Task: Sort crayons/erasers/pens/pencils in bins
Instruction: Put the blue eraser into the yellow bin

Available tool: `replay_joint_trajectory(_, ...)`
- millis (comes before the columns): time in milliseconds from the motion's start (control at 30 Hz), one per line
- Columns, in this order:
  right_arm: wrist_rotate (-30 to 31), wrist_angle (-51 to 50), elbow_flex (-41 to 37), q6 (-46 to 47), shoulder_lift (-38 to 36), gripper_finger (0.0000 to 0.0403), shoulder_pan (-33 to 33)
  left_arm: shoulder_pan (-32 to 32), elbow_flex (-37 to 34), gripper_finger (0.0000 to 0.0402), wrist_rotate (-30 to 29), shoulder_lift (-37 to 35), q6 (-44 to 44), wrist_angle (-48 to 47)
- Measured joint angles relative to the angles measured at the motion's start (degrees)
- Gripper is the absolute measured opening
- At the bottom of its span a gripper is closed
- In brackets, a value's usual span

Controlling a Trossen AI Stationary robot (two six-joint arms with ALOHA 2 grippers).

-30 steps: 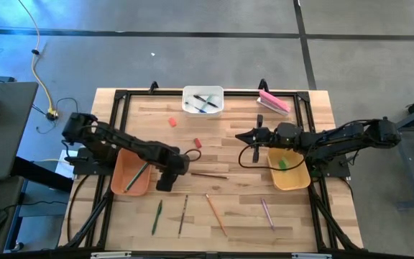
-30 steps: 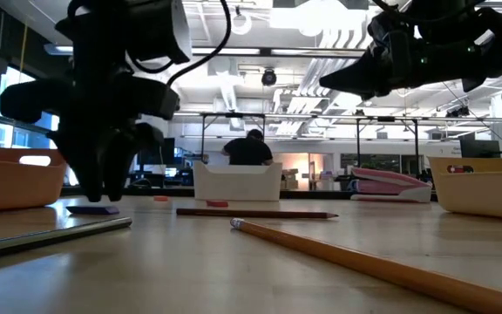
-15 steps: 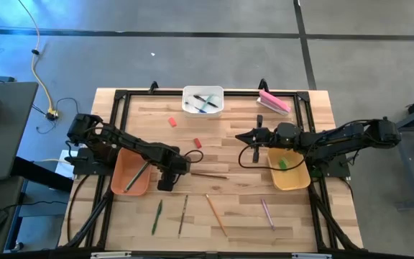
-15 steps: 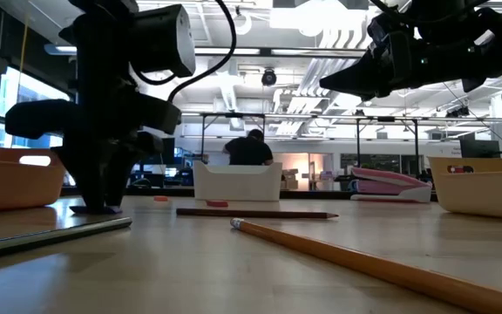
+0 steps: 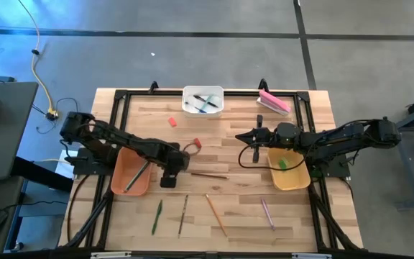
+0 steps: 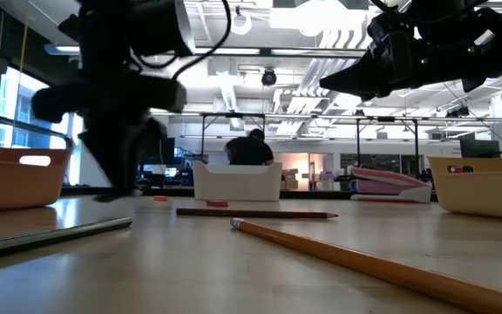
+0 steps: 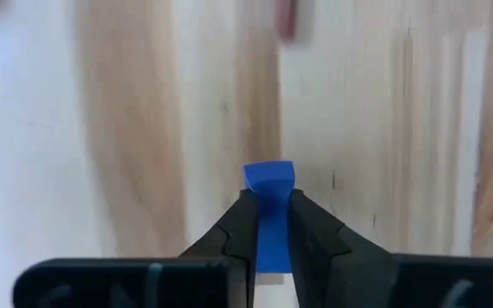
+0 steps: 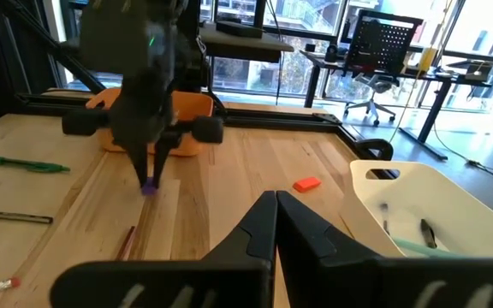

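Your left gripper (image 7: 270, 224) is pinched on a short blue-purple eraser (image 7: 269, 184), held off the table (image 5: 264, 208) just beside the orange-brown bin (image 5: 130, 173). So the step in hand looks like the pick-up of that eraser, and it appears done. A green piece lies in the mustard yellow bin (image 5: 290, 171), which makes that bin the likely home. The next move therefore calls for a carry well away from the orange-brown bin, or a pass to your other arm.

Your right gripper (image 8: 274, 224) waits with its fingers closed on nothing, near the mustard yellow bin. The white bin (image 5: 203, 100), far from the orange-brown bin, holds dark pens. Several pencils (image 5: 215, 214) remain on the table near the orange-brown bin.

In the high view the eraser is hidden under the left arm. In the low view that arm is a dark blur, so how high the eraser sits is hard to judge.
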Motion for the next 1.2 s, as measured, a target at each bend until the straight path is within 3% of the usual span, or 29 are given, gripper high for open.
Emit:
replay_joint_trajectory(300,0.05,-0.56,0.0,0.57,0.0,0.0,0.0,3.48,-6.1,0.003,4.4,-6.03,-3.64,13.53)
replay_joint_trajectory(533,0.05,-1.0,0.09,2.37,1.57,0.0,0.0,8.64,-15.54,0.0029,9.86,-9.46,-7.48,41.5)
replay_joint_trajectory(733,1.09,3.12,0.09,11.86,4.96,0.0002,0.0,13.09,-19.74,0.0029,12.79,-8.67,-9.92,62.68)
replay_joint_trajectory(900,1.32,7.35,0.09,21.47,10.97,0.0028,1.33,15.37,-19.73,0.0029,13.69,-8.32,-10.25,70.06)
replay_joint_trajectory(1067,1.16,14.81,1.44,27.42,20.52,0.0089,3.51,16.59,-19.73,0.0029,13.79,-8.3,-10.25,71.42)
replay_joint_trajectory(1200,1.1,13.79,4.36,28.77,25.56,0.0136,4.15,16.53,-19.73,0.002,13.76,-8.3,-9.92,70.52)
